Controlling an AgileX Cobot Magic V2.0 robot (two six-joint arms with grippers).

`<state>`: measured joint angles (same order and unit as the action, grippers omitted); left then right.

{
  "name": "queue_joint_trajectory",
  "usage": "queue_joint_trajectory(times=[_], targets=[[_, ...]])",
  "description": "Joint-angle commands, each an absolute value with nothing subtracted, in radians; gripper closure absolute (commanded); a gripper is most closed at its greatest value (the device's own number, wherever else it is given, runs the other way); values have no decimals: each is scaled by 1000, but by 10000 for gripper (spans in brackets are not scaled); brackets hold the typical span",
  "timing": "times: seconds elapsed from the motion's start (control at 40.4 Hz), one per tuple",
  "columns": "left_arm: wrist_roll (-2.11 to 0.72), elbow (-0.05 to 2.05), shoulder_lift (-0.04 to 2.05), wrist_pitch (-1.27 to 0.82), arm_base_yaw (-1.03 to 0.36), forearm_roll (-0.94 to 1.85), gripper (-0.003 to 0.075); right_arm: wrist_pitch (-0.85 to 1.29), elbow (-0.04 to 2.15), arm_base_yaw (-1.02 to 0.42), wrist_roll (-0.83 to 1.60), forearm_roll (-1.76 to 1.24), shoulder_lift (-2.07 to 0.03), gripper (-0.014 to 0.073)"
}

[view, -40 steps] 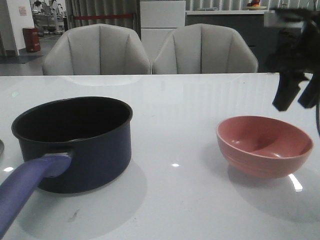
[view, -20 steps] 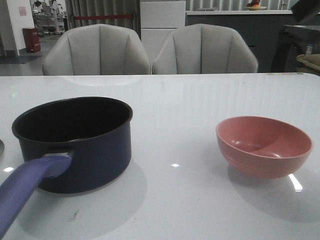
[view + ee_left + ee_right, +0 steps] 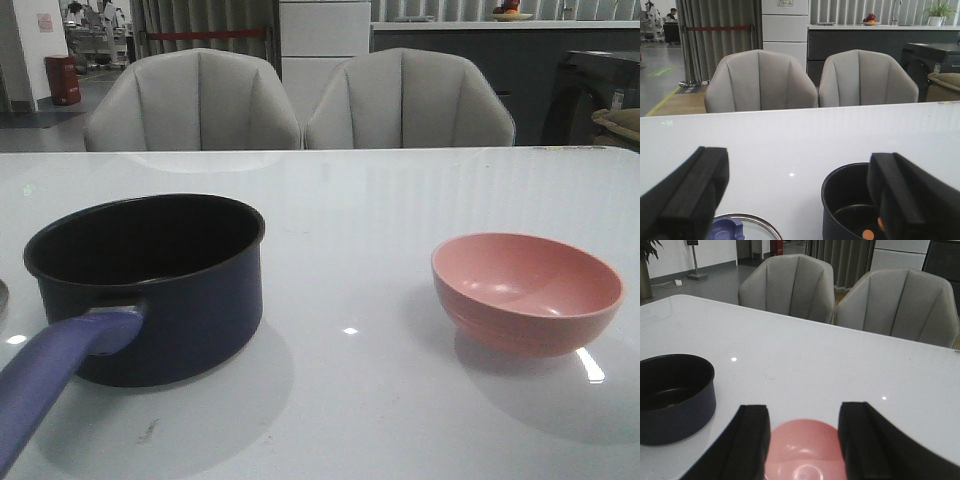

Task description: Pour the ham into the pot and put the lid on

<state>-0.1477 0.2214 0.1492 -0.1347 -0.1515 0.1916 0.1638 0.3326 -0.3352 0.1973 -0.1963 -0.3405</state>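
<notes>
ham [image 3: 868,233] in pot [image 3: 160,285], lid [image 3: 747,227] at pot's 9 o'clock, pink bowl [image 3: 528,290] at 3 on worktop [image 3: 380,210]. left tool [image 3: 795,200] and right tool [image 3: 802,440] both wide apart, gripping nothing.

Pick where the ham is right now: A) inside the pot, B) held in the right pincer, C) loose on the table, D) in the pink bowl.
A: the left wrist view shows small orange chunks of ham on the black floor of the pot, and the pink bowl looks empty from the front.
</notes>
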Motion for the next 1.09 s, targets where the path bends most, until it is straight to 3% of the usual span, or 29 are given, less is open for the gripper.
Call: queue_joint_trajectory(times=[0.0,0.322,0.52,0.866,1.064], targets=[[-147,249,157,-62,-159,204,113,85,303,-337,200,-205,-292,159],[-147,249,157,-75,-159,204,113,108,251,-337,200,-205,-274,181],[-147,261,172,-92,-157,204,113,95,251,-337,200,-205,-274,468],[-147,510,470,-338,-154,175,110,95,249,-337,200,-205,-274,444],[-145,663,673,-486,-78,175,110,95,249,-337,200,-205,-274,444]])
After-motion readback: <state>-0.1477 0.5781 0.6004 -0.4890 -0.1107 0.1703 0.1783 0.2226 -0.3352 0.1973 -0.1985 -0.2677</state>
